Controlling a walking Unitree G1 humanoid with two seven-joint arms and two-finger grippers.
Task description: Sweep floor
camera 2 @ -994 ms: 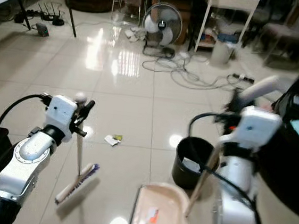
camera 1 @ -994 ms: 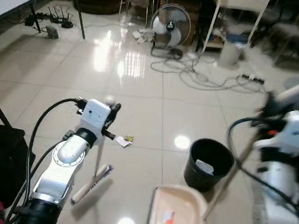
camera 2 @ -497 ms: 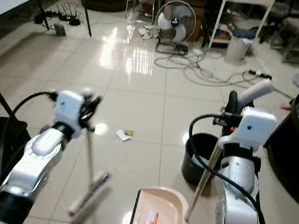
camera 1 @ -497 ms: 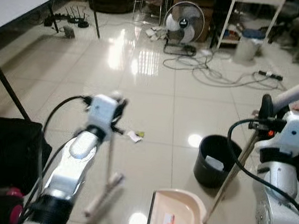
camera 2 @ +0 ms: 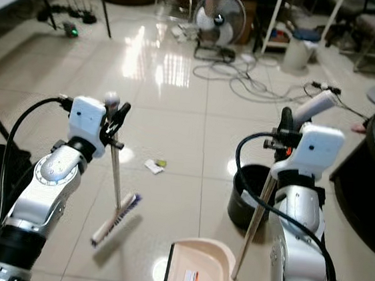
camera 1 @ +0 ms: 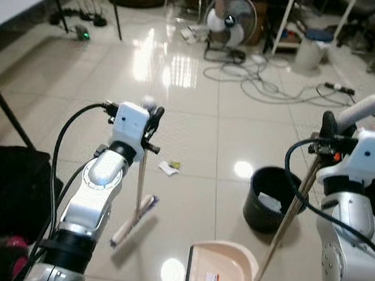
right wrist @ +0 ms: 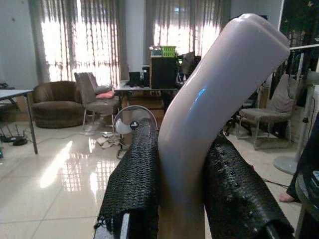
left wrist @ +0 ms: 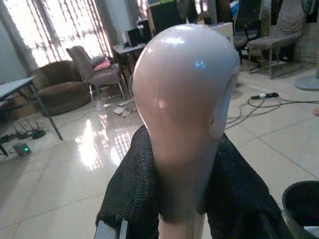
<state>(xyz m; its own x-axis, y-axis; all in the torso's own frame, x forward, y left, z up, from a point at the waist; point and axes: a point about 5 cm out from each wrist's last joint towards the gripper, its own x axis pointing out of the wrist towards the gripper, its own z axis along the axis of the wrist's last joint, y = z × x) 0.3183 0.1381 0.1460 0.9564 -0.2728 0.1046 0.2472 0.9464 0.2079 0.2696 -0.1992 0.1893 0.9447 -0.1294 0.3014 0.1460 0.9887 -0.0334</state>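
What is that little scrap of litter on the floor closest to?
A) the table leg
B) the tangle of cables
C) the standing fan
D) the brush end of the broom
D. The scrap lies on the tile just ahead of the broom head, which the left tool holds by its stick; the fan, cables and table leg are all farther off.
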